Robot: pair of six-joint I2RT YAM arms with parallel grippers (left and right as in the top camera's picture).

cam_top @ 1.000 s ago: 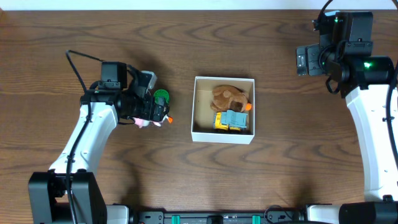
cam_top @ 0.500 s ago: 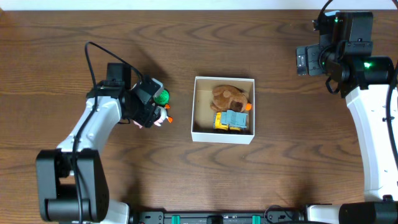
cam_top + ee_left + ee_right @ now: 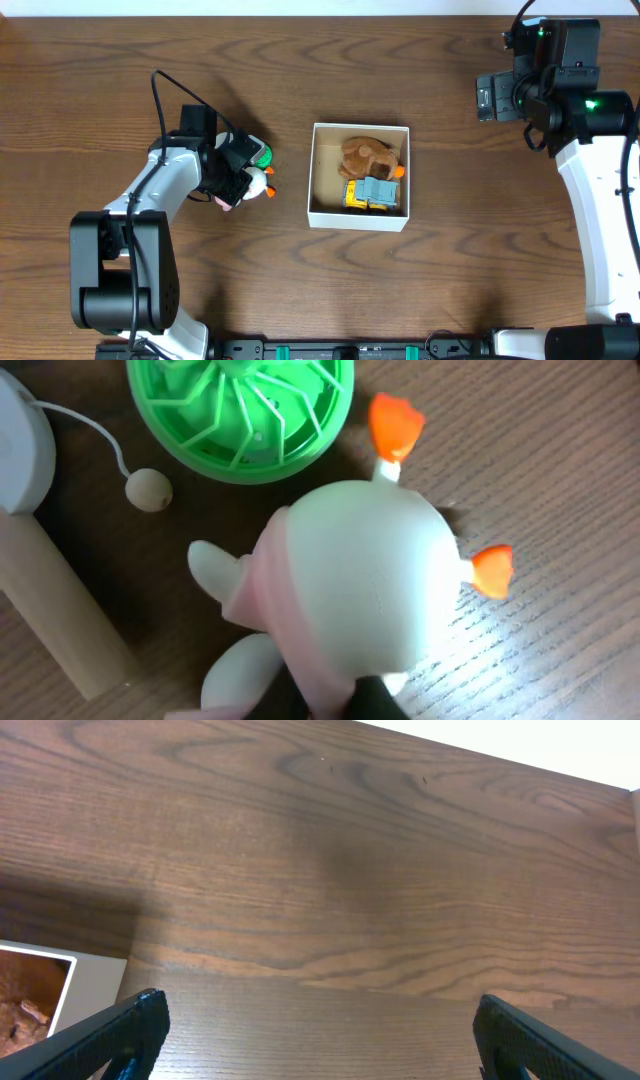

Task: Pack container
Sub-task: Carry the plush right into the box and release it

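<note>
Dark wood-grained bench (image 3: 450, 280) fills the overhead view. At its centre sits the container (image 3: 357, 219), a square white-walled cardboard box whose open top lets toys be lowered in from above. It is already partly packed. A brown plush toy (image 3: 366, 154) lies against the 12 o'clock wall. A yellow-and-blue toy truck (image 3: 372, 193) sits just beside it toward 6 o'clock. The strip of tan floor along the 9 o'clock wall is bare.

At 9 o'clock from the box, near it but apart, the left gripper (image 3: 238, 176) sits low over a small cluster of toys. Its wrist camera is almost filled by a white-and-pink toy (image 3: 370, 600), round-bodied with two orange nubs. A green ribbed disc (image 3: 240, 405) lies just beside it at 12 o'clock. A wooden stick (image 3: 55, 615) and a bead on a string (image 3: 148, 489) lie at 9 o'clock. Being this close suggests the arm is working on this toy, probably the next item to pack. The jaws are hidden, though, so it cannot be told whether they are pinching it.

The right gripper (image 3: 318, 1035) is parked far out at 2 o'clock, probably to leave the box approach free. Its jaws are spread wide over bare wood with nothing between them.

Any carry to the box would need to clear the white wall and aim for the bare strip.
</note>
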